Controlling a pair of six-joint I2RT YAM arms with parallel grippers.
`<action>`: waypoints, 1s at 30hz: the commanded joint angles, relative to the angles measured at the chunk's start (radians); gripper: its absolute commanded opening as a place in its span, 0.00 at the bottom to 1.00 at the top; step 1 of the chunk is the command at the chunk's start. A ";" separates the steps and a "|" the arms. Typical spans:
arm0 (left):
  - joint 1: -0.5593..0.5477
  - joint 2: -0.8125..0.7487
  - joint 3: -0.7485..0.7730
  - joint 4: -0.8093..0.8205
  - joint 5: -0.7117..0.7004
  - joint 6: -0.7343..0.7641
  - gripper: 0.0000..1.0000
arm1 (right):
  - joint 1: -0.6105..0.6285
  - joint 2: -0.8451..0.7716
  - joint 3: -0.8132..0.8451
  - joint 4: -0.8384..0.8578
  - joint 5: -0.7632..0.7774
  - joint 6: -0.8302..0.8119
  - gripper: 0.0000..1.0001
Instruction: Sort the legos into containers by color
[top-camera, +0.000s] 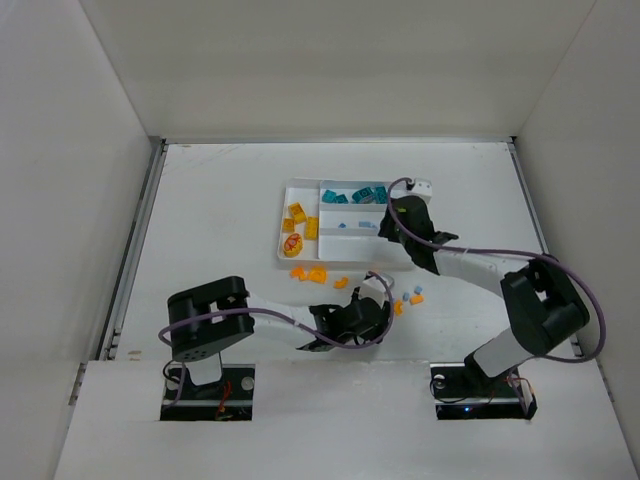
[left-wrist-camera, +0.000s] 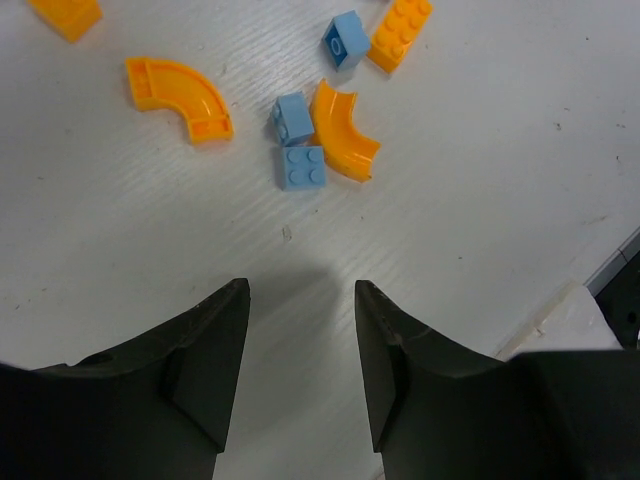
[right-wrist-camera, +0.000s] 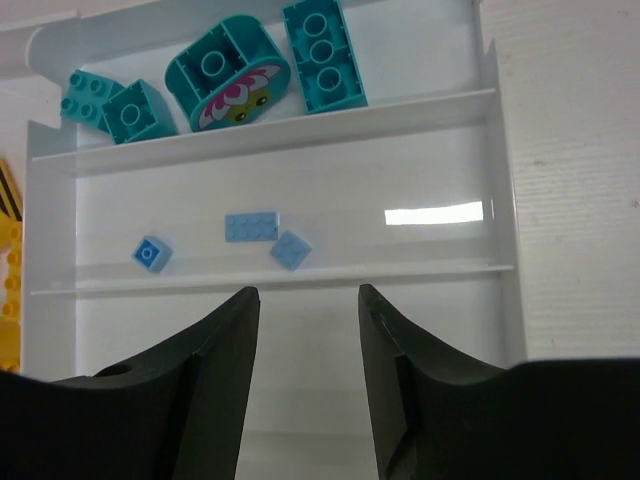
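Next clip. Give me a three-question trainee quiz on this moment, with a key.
1. True or false: the right end effector is clamped on a brick.
2. How many light blue bricks lie in the tray's middle section?
3. What lies on the table ahead of the left end effector? A) teal bricks B) loose blue bricks and orange curved pieces C) a yellow cup
Key: 1 false, it is open and empty; 2 three; 3 B.

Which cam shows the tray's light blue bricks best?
Right wrist: three light blue bricks lie sharp and separate in the tray. Top external shows only tiny specks; left wrist misses the tray entirely.
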 joint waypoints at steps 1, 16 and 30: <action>0.004 0.024 0.052 0.033 -0.002 0.003 0.44 | 0.014 -0.087 -0.079 0.102 -0.001 0.056 0.49; 0.035 0.130 0.131 0.010 -0.028 0.054 0.42 | 0.090 -0.369 -0.358 0.165 0.058 0.160 0.48; 0.039 0.110 0.138 -0.047 -0.072 0.112 0.16 | 0.077 -0.493 -0.450 0.154 0.065 0.191 0.48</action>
